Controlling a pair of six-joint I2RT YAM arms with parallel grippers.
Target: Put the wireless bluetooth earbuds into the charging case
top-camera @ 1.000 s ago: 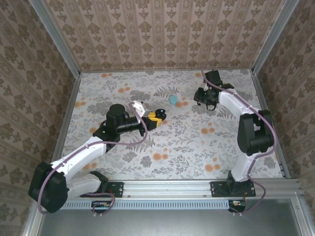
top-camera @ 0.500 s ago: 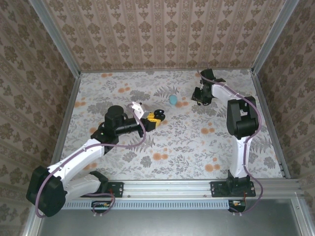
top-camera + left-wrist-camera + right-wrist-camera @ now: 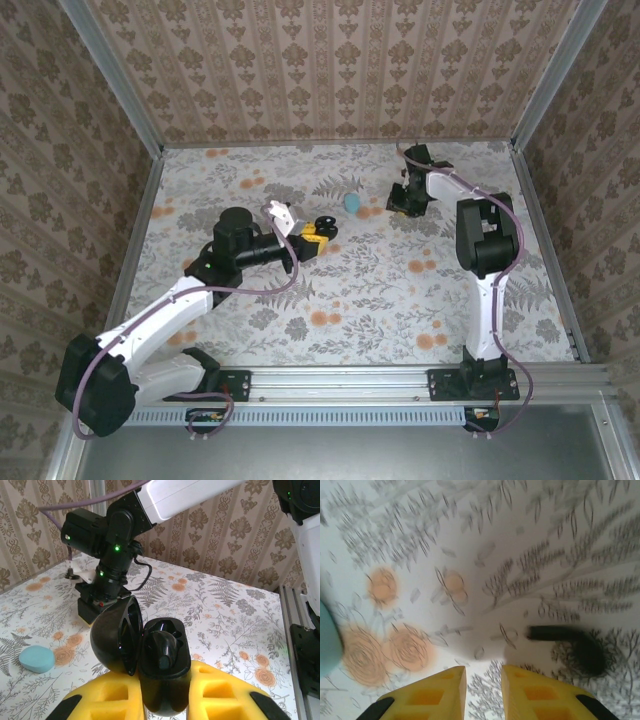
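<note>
My left gripper (image 3: 162,705) is shut on a black charging case (image 3: 162,667) and holds it upright above the table. Its hinged lid (image 3: 116,635) stands open to the left. One black earbud (image 3: 161,650) sits in the case's well. From above, the case (image 3: 325,228) shows at the left gripper (image 3: 316,236) near the table's middle. My right gripper (image 3: 484,692) hangs low over the table, open by a narrow gap and holding nothing. A second black earbud (image 3: 572,645), stem pointing left, lies on the cloth just ahead and right of it.
A small teal pebble-shaped piece (image 3: 352,202) lies on the floral cloth left of the right gripper (image 3: 402,200), and shows again as the teal piece (image 3: 36,659) and at the edge as the teal piece (image 3: 326,640). Patterned walls enclose the table.
The right arm has folded in, its elbow swinging left and back, and its gripper has shifted slightly left. The left arm still holds the case in nearly the same place.
</note>
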